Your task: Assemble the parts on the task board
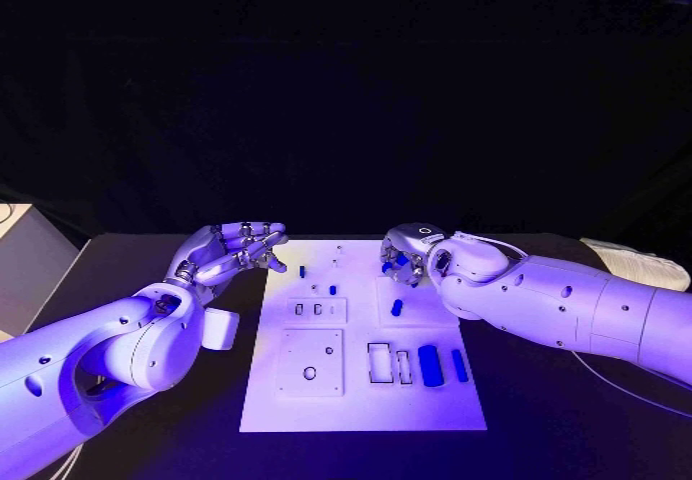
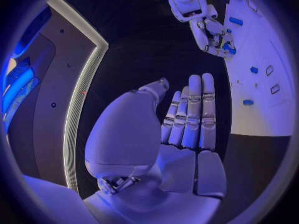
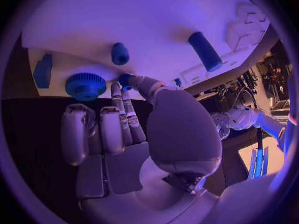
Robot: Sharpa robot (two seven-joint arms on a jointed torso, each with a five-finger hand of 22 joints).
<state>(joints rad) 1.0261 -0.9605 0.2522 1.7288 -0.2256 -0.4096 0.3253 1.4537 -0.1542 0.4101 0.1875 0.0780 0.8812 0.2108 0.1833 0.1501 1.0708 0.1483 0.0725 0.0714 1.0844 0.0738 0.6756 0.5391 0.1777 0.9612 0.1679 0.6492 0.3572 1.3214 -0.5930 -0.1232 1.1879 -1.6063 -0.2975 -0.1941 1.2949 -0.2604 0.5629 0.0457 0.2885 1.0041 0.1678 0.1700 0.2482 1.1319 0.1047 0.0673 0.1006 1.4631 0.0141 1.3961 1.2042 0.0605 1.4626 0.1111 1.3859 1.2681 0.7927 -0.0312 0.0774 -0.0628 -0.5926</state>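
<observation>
Right silver many-fingered hand [image 1: 410,252] lowered over the far edge of the white rectangular task board [image 1: 361,400], fingers [image 3: 124,109] pinching a small blue peg [image 3: 124,78] beside a round blue ribbed gear [image 3: 85,85] and a short blue stud [image 3: 119,53] on that edge; apparently mid-step, seating or lifting the peg; cannot tell which. Left silver hand [image 1: 231,252] held off the board's left side over the black counter [image 1: 577,420], fingers partly bent and close together, holding nothing. Next move likely calls for careful alignment of the peg over its socket; larger blue cylinder [image 1: 430,364] lying loose near the board's front right.
</observation>
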